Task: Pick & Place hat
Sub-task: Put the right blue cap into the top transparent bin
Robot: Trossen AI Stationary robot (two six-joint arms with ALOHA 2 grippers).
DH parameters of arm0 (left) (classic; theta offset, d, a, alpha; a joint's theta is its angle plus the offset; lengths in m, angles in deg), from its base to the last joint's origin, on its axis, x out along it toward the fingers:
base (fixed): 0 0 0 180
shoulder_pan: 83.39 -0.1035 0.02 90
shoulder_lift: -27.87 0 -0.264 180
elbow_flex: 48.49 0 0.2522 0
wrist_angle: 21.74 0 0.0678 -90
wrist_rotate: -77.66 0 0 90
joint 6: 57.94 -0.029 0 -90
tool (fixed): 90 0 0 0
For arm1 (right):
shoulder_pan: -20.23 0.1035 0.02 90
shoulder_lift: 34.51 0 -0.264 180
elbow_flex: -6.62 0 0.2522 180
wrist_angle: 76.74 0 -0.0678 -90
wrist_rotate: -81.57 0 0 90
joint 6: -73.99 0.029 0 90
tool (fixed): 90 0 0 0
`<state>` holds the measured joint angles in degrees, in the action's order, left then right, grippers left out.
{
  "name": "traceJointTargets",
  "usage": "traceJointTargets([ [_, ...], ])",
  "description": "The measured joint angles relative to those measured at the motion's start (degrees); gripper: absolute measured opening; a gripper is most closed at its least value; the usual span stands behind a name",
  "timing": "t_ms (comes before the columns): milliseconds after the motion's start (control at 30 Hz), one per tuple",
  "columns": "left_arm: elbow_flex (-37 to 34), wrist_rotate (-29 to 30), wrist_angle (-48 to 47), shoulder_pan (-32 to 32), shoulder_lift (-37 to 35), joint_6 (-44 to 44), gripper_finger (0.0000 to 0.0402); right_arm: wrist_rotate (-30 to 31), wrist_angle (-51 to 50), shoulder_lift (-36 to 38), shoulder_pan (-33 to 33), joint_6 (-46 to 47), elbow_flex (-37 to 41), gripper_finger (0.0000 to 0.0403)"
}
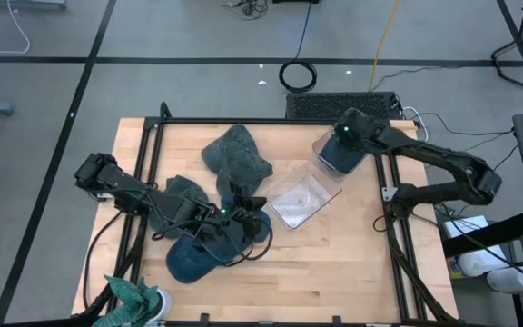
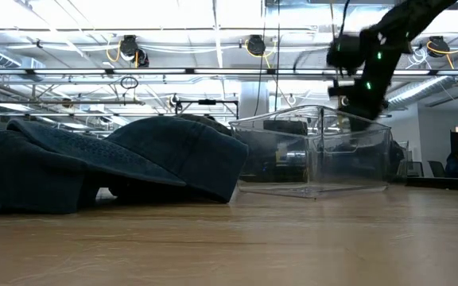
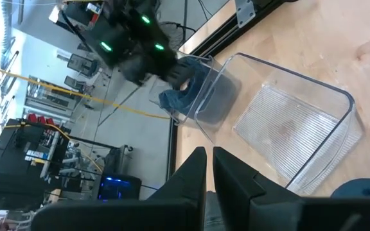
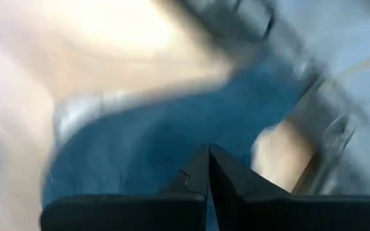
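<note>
- High view shows the wooden table (image 1: 334, 263) with a dark frame rail along its far edge, both arms reaching in over it.
- Clear plastic bin (image 1: 305, 200) stands upright near the table's middle, slightly right; in the left wrist view (image 3: 300, 128) its ribbed inside is bare.
- A second clear container (image 1: 327, 150) stands at the far right; the right gripper (image 1: 345, 136) is over it, fingers pressed together on a dark blue hat (image 1: 339, 159) (image 3: 182, 96) that sits in that container.
- Blue hat fabric (image 4: 172, 147) fills the right wrist view just beyond the closed fingertips.
- Several more dark hats are heaped left of centre: a grey-green crumpled one (image 1: 236, 154) toward the far side, a navy cap (image 1: 189, 259) at the near edge, seen big in the low view (image 2: 181, 155).
- Left gripper (image 1: 243, 209) is high over this heap; its fingers (image 3: 194, 173) sit narrow, nearly touching, with nothing visible between them.
- Green plant in a white pot stands at the near left corner.
</note>
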<state>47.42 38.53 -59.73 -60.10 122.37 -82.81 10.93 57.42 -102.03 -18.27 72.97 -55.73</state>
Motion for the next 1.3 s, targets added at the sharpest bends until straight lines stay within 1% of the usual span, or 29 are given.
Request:
traceJointTargets([
  [133,0.0,0.0,0.0,-0.2,0.0,-0.2,0.0037,-2.5,0.3,7.5,1.6,0.1,-2.0,0.0],
  [200,0.0,0.0,0.0,-0.2,0.0,-0.3,0.0037,-7.3,1.8,11.9,2.7,0.1,-2.6,0.0],
  [267,0.0,0.0,-0.4,-0.2,0.0,-0.2,0.0037,-15.7,4.0,16.6,4.1,1.0,-2.4,0.0],
  [367,0.0,0.1,-4.9,0.6,0.0,1.8,0.0037,-30.8,11.6,23.0,6.8,6.1,0.3,0.0],
  [400,0.0,0.0,-6.9,1.0,0.0,2.2,0.0037,-36.1,15.8,25.1,8.0,7.7,2.0,0.0],
  [467,0.0,0.0,-10.2,1.6,0.0,3.6,0.0037,-44.7,26.1,29.2,11.2,9.9,6.4,0.0],
  [533,0.0,0.1,-10.7,2.0,0.0,7.2,0.0038,-51.4,38.6,32.5,14.7,12.4,11.9,0.0],
  [567,0.0,0.1,-10.5,2.1,0.0,10.0,0.0041,-53.6,45.5,33.8,16.3,13.8,15.0,0.0],
  [633,0.3,-0.2,-10.6,2.3,0.0,16.2,0.0055,-55.6,60.4,35.4,19.7,16.6,21.0,0.0002],
  [667,0.9,-1.0,-11.4,2.3,0.0,19.2,0.0065,-55.6,67.9,35.9,21.5,17.6,24.0,0.0007],
  [733,2.4,-4.6,-14.2,2.4,0.0,25.0,0.0093,-55.7,79.5,36.0,24.8,18.5,29.0,0.0024],
  [800,3.2,-9.0,-17.5,2.4,0.0,31.3,0.0127,-55.7,88.1,35.9,28.1,18.2,33.1,0.0052],
  [900,3.8,-15.8,-24.7,1.7,0.0,40.6,0.0179,-55.6,95.8,35.1,33.1,15.4,36.7,0.0111],
  [967,3.9,-21.2,-29.5,1.4,0.0,46.1,0.021,-55.5,97.2,34.7,36.4,13.3,37.4,0.0157],
  [1067,3.9,-26.5,-35.4,1.1,0.0,53.7,0.0245,-54.2,96.5,33.9,40.3,9.0,37.0,0.0222],
  [1133,3.9,-27.7,-37.6,1.1,0.0,58.3,0.0259,-51.3,96.2,33.5,41.9,6.9,36.1,0.0257],
  [1200,3.9,-27.4,-38.1,1.1,0.0,61.3,0.0267,-49.2,94.3,33.5,42.7,5.9,35.2,0.0282],
  [1300,3.9,-25.5,-37.7,1.0,0.0,63.0,0.027,-46.8,85.9,33.7,42.9,5.8,32.6,0.0302],
])
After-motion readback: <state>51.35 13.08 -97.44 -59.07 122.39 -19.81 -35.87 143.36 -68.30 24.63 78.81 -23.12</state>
